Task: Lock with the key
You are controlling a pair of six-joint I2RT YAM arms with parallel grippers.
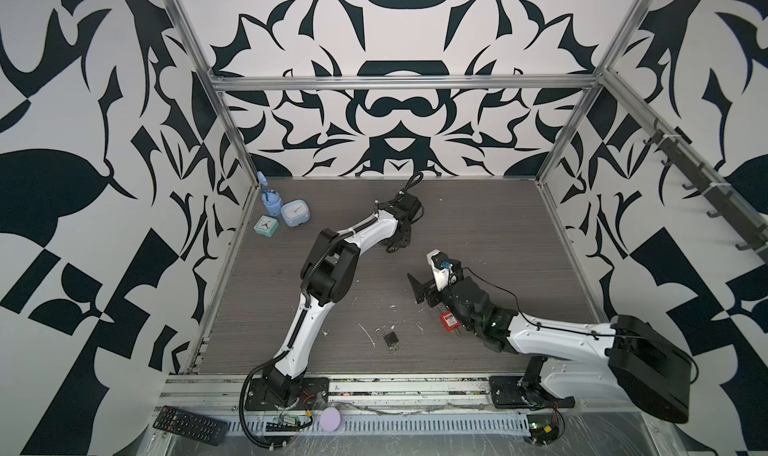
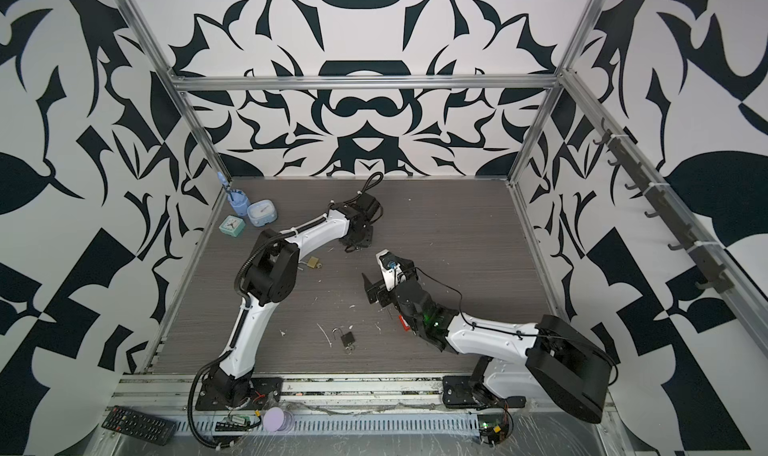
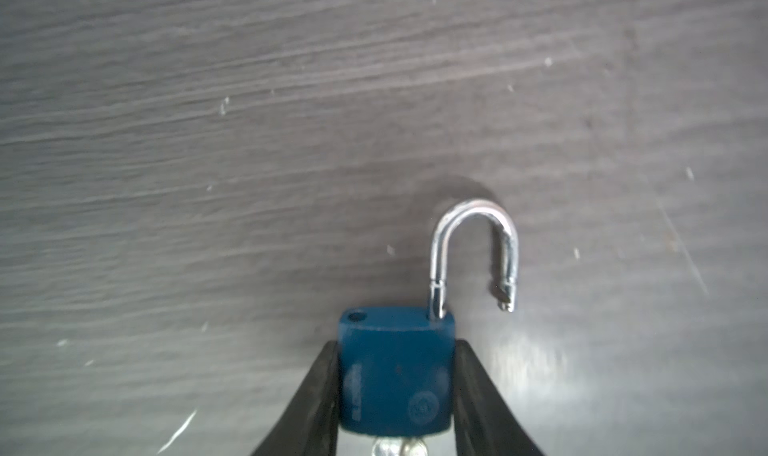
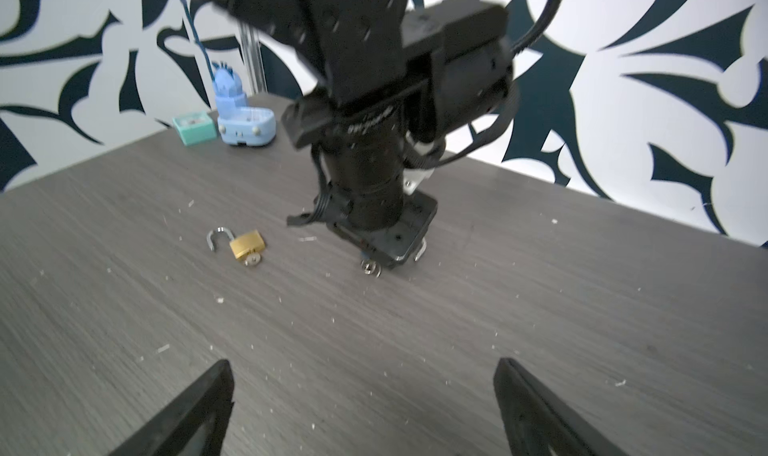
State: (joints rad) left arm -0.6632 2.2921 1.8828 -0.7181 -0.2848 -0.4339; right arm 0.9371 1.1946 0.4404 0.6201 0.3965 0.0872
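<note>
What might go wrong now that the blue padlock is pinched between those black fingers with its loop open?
The left gripper holds the blue padlock only by its sides; pressing on it may twist it loose.
The shackle is swung away from its hole, so pushing it straight down would likely jam, not lock.
The key sits between the fingers, leaving the open right gripper little room.

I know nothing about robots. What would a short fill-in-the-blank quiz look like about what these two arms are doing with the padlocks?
1. The left end effector grips a padlock whose body is coloured ____.
2. That padlock's silver shackle stands ____.
3. The right end effector has its jaws wide apart and holds ____.
4. The gold padlock lies on the table, touched by ____ end effector.

Missing words: blue; open; nothing; neither.
</note>
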